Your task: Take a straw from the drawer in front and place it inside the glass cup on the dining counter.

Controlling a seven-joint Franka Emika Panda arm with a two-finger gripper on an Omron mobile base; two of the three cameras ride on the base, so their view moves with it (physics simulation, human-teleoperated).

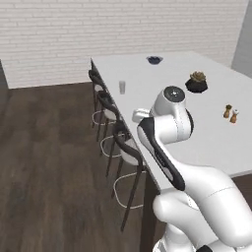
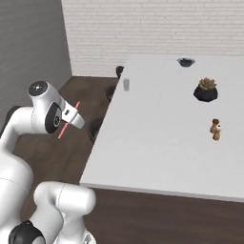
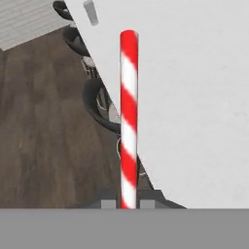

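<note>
My gripper (image 3: 128, 200) is shut on the red-and-white straw (image 3: 129, 116), which stands straight up between the two dark fingertips (image 3: 108, 201). From the right base view the gripper (image 2: 69, 120) hangs to the left of the dining counter (image 2: 157, 128), off its edge and over the floor, with the straw (image 2: 76, 106) slanting through it. The glass cup (image 2: 127, 84) stands upright near the counter's left edge, well beyond the gripper. It shows again as the glass cup (image 1: 122, 87) and, small and far, as the glass cup (image 3: 90, 12). The drawer is out of view.
Dark stools (image 1: 123, 142) line the counter's left edge below the gripper. On the counter sit a dark plant pot (image 2: 206, 90), a blue-filled bowl (image 2: 186, 61) and two small shakers (image 2: 215, 129). A white brick wall (image 1: 123, 29) closes the far side.
</note>
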